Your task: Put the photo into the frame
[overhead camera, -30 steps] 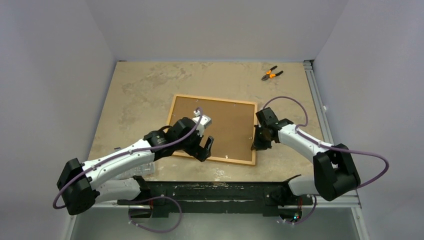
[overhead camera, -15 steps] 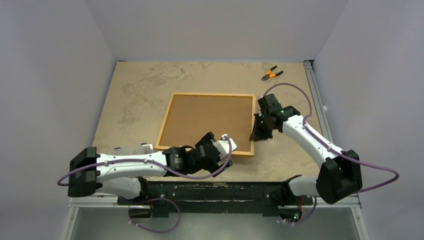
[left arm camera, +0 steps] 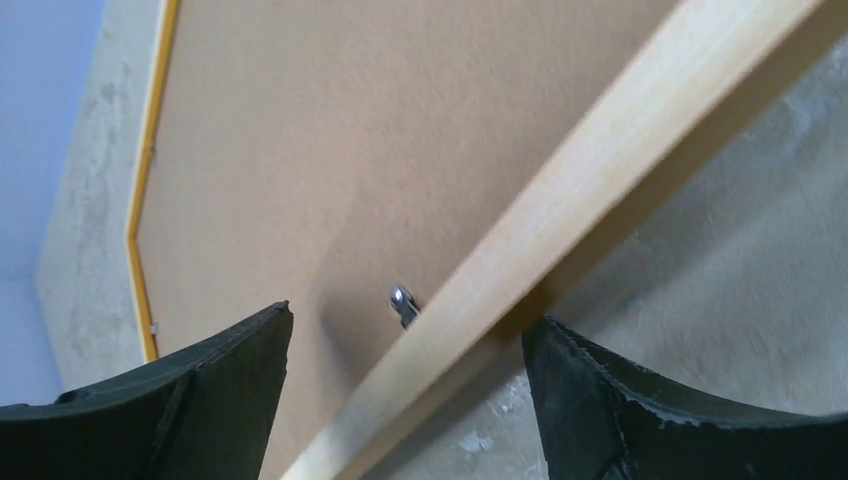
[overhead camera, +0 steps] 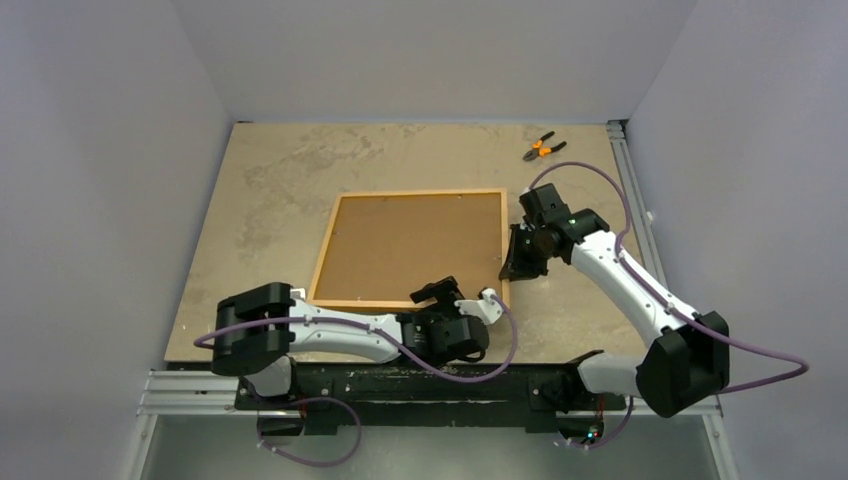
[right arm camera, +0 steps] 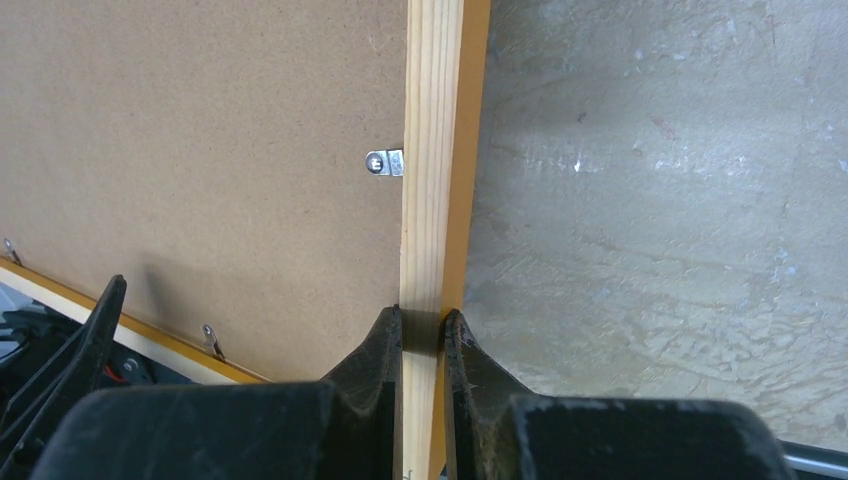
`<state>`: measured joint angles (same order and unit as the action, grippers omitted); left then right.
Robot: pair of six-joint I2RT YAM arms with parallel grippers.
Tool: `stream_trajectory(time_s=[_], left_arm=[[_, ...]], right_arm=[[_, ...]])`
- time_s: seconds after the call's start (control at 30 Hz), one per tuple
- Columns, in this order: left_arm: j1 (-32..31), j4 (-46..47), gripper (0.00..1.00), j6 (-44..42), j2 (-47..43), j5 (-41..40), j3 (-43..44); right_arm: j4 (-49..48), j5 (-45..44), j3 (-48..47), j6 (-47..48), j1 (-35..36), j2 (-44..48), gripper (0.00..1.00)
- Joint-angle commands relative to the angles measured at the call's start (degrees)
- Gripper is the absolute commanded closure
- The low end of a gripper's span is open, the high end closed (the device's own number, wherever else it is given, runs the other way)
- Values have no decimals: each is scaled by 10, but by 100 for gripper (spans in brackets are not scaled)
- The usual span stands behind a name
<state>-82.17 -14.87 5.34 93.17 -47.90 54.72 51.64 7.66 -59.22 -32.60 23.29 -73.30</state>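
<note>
Frame [overhead camera: 420, 193] is held pinched by the right end effector [right arm camera: 422, 330] while its near rail is seemingly about to be gripped by the spread left end effector [left arm camera: 405, 322].

The frame [overhead camera: 410, 247] is held tilted over the middle of the table [overhead camera: 280, 190]. The right gripper [overhead camera: 512, 268] pinches its right rail and blocks that side. The left gripper [left arm camera: 405, 330], jaws wide, crowds the near rail. Bare tabletop lies left of and beyond the frame. Pliers [overhead camera: 543, 148] sit near the far right corner.

The mottled beige table [overhead camera: 280, 190] bears the frame [overhead camera: 420, 193], reverse side up, and orange-handled pliers [overhead camera: 543, 148].
</note>
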Motion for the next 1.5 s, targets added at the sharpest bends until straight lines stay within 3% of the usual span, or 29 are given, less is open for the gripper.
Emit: stream_trajectory(time_s=[0.0,0.07,0.27,0.47,0.6,0.73,0.97,1.07,1.3,1.47], left_arm=[[-2,-5,22,0,17,-86,53],[-2,-5,30,0,14,-98,56],[-1,-9,75,-6,-8,-114,52],[0,-23,99,-10,-23,-123,54],[-2,-36,100,-18,-53,-120,57],[-2,-33,100,-40,-95,-98,60],[-9,-15,100,-94,-163,-46,66],[-11,-33,100,-91,-191,-1,77],[-9,-67,100,-67,-268,100,89],[-6,-99,100,-58,-285,140,115]], right_arm=[[-18,66,-22,-5,1,35,100],[-21,69,-17,-6,2,38,100],[-45,89,-1,-14,2,45,100],[-93,123,14,-38,0,75,52],[-107,124,10,-49,-17,108,25],[-141,171,16,-67,-47,143,11],[-222,302,45,-110,-83,144,11],[-235,305,33,-108,-84,156,12],[-185,280,-66,10,-102,162,10],[-217,280,-107,90,-102,178,10]])
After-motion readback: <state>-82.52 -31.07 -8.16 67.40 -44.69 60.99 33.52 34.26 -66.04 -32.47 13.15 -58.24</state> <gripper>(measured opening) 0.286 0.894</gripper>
